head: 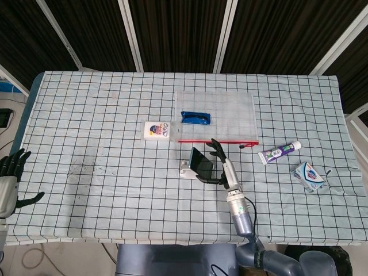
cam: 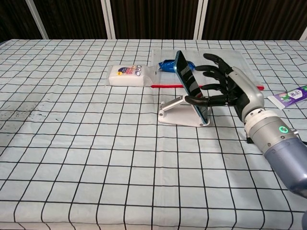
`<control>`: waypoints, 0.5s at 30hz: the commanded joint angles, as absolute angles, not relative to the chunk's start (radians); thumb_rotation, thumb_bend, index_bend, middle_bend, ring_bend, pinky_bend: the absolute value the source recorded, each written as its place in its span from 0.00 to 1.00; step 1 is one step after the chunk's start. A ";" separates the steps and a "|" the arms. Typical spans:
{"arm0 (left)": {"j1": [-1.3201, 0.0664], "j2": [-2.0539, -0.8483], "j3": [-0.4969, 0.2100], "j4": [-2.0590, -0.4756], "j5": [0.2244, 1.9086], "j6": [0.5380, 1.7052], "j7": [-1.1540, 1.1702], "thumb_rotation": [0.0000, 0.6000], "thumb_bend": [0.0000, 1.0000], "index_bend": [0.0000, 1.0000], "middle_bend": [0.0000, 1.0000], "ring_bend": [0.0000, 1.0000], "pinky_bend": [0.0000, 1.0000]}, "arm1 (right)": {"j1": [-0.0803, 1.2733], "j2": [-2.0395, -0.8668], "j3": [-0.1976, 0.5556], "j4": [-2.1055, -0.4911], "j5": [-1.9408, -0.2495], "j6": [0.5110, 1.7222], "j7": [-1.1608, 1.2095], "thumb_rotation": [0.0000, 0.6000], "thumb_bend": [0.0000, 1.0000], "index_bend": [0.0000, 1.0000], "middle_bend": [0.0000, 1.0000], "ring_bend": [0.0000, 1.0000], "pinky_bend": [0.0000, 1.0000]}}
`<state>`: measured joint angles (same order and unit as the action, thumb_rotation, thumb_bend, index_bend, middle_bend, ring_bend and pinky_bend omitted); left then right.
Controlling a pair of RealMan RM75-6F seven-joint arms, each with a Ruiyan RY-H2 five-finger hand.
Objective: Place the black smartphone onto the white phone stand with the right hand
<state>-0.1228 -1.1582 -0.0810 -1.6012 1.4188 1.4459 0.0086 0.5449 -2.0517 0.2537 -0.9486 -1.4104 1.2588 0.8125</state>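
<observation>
Placement step nearly complete: black smartphone leans tilted on white phone stand; right robot hand beside it, fingers spread, thumb apparently touching its lower edge; next move likely a clean withdrawal without nudging.

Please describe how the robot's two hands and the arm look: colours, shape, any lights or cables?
The right hand has black, jointed fingers on a silver-grey palm shell. Behind it sits a silver cylindrical wrist with a small green light, then a blue-grey arm. A thin black cable runs beside the wrist in the head view. The left hand also has black fingers on a grey body.
</observation>
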 commanded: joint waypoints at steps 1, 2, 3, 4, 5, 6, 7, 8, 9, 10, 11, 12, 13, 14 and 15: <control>-0.123 -1.158 -0.081 -1.601 1.419 1.446 0.008 1.00 0.00 0.00 0.00 0.00 0.00 | 0.542 -2.044 0.251 -0.964 -1.409 1.256 0.794 1.00 0.00 0.00 0.10 0.04 0.17; -0.123 -1.158 -0.081 -1.601 1.419 1.446 0.008 1.00 0.00 0.00 0.00 0.00 0.00 | 0.541 -2.042 0.250 -0.967 -1.408 1.254 0.786 1.00 0.00 0.00 0.08 0.03 0.17; -0.123 -1.158 -0.081 -1.600 1.420 1.447 0.007 1.00 0.00 0.00 0.00 0.00 0.00 | 0.539 -2.039 0.248 -0.973 -1.407 1.251 0.776 1.00 0.00 0.00 0.07 0.02 0.16; -0.123 -1.158 -0.081 -1.600 1.421 1.447 0.006 1.00 0.00 0.00 0.00 0.00 0.00 | 0.537 -2.035 0.246 -0.981 -1.405 1.249 0.768 1.00 0.00 0.00 0.05 0.01 0.16; -0.122 -1.158 -0.081 -1.600 1.421 1.447 0.006 1.00 0.00 0.00 0.00 0.00 0.00 | 0.534 -2.029 0.243 -0.990 -1.403 1.245 0.758 1.00 0.00 0.00 0.03 0.00 0.16; -0.122 -1.158 -0.081 -1.601 1.421 1.447 0.005 1.00 0.00 0.00 0.00 0.00 0.00 | 0.533 -2.024 0.242 -0.996 -1.401 1.241 0.750 1.00 0.00 0.00 0.02 0.00 0.15; -0.122 -1.157 -0.081 -1.601 1.421 1.448 0.004 1.00 0.00 0.00 0.00 0.00 0.00 | 0.529 -2.016 0.239 -1.007 -1.400 1.239 0.736 1.00 0.00 0.00 0.01 0.00 0.15; -0.122 -1.157 -0.082 -1.601 1.421 1.448 0.003 1.00 0.00 0.00 0.00 0.00 0.00 | 0.526 -2.003 0.233 -1.018 -1.401 1.235 0.718 1.00 0.00 0.00 0.00 0.00 0.15; -0.122 -1.157 -0.082 -1.601 1.421 1.449 0.002 1.00 0.00 0.00 0.00 0.00 0.00 | 0.524 -1.991 0.229 -1.027 -1.402 1.232 0.707 1.00 0.00 0.00 0.00 0.00 0.15; -0.122 -1.156 -0.082 -1.601 1.422 1.449 0.000 1.00 0.00 0.00 0.00 0.00 0.00 | 0.520 -1.972 0.224 -1.046 -1.404 1.228 0.691 1.00 0.00 0.00 0.00 0.00 0.15; -0.122 -1.156 -0.082 -1.601 1.423 1.450 0.000 1.00 0.00 0.00 0.00 0.00 0.00 | 0.517 -1.955 0.221 -1.062 -1.407 1.229 0.680 1.00 0.00 0.00 0.00 0.00 0.15; -0.122 -1.156 -0.081 -1.601 1.424 1.450 -0.001 1.00 0.00 0.00 0.00 0.00 0.00 | 0.512 -1.928 0.214 -1.086 -1.412 1.229 0.662 1.00 0.00 0.00 0.00 0.00 0.15; -0.122 -1.155 -0.081 -1.601 1.426 1.451 -0.002 1.00 0.00 0.00 0.00 0.00 0.00 | 0.507 -1.896 0.205 -1.111 -1.421 1.229 0.641 1.00 0.00 0.00 0.00 0.00 0.15; -0.122 -1.155 -0.080 -1.601 1.427 1.451 -0.002 1.00 0.00 0.00 0.00 0.00 0.00 | 0.501 -1.860 0.196 -1.135 -1.431 1.232 0.615 1.00 0.00 0.00 0.00 0.00 0.15; -0.122 -1.154 -0.079 -1.600 1.429 1.450 0.000 1.00 0.00 0.00 0.00 0.00 0.00 | 0.497 -1.836 0.189 -1.153 -1.437 1.231 0.601 1.00 0.00 0.00 0.00 0.00 0.15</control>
<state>-0.1221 -1.1544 -0.0797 -1.6005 1.4278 1.4505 -0.0007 0.5117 -1.8993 0.2113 -1.1004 -1.4177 1.2321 0.6492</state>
